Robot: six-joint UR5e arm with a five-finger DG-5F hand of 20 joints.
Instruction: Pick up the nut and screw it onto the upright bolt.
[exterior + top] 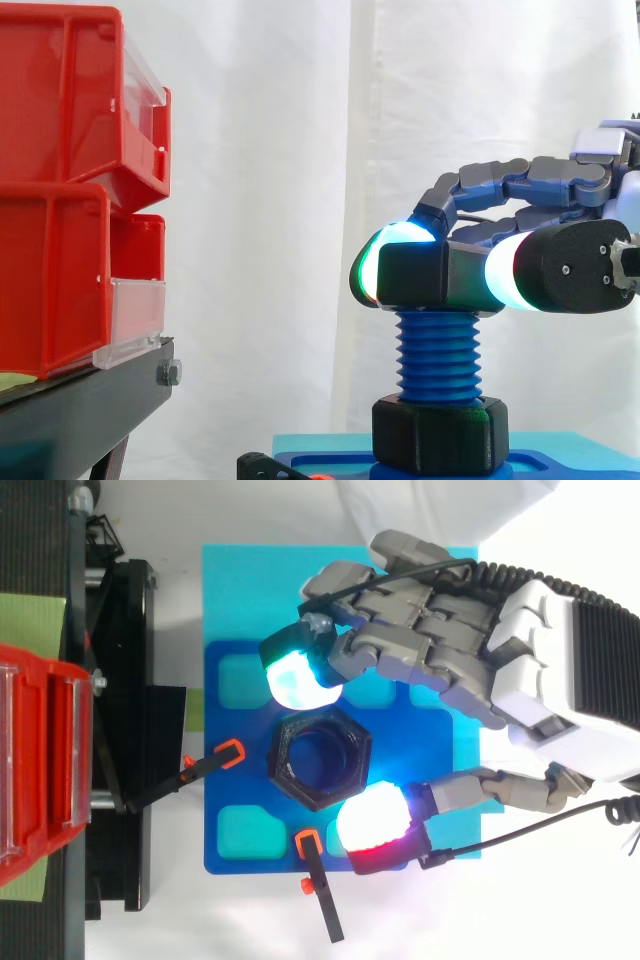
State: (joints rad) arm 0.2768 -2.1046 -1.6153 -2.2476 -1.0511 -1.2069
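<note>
Left: stacked red bins (70, 180) on the black stand (90, 410), untouched by the task. Two orange-tipped clamps (215, 760) hold the blue fixture plate (235, 725), which lies on a cyan board (240, 580) on the white desk (200, 920). Centre: the black hex nut (430, 275) is off the surface and sits at the top of the upright blue bolt (437, 358), so pick-up and placing look done. Most of the thread below is bare down to a black hex collar (440, 432) at the foot, so the screwing down is judged mostly left (whether the first thread has caught cannot be told). Right: the hand (440, 650) pinches the nut, glowing fingers (400, 238) on opposite sides. White curtain (260, 200) behind.
</note>
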